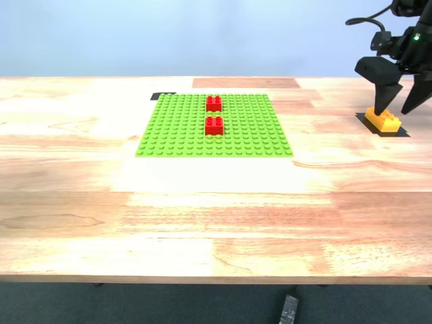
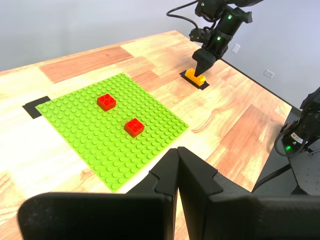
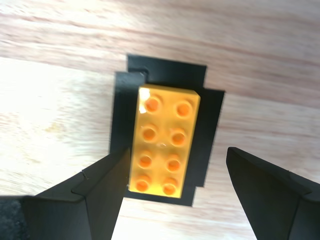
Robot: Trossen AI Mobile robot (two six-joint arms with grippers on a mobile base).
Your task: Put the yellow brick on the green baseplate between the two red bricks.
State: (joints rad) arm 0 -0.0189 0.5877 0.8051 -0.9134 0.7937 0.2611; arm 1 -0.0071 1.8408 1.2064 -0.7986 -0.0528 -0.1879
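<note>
The yellow brick (image 1: 383,121) lies on a black tape mark at the exterior view's far right, off the green baseplate (image 1: 175,128). My second gripper (image 1: 396,111) is open and hangs just over the brick, one finger on each long side; the second wrist view shows the brick (image 3: 162,140) between the fingers (image 3: 107,185). The two red bricks (image 1: 214,103) (image 1: 214,125) stand on the baseplate, one behind the other with a small gap. My first gripper (image 2: 177,170) is shut and empty, off the baseplate's (image 2: 85,130) near corner, away from the yellow brick (image 2: 195,76).
A black tape corner (image 1: 164,96) marks the baseplate's far corner. Bare wooden table (image 1: 216,216) lies in front of the baseplate up to the front edge. Another machine's black parts (image 2: 300,135) stand beyond the table edge in the first wrist view.
</note>
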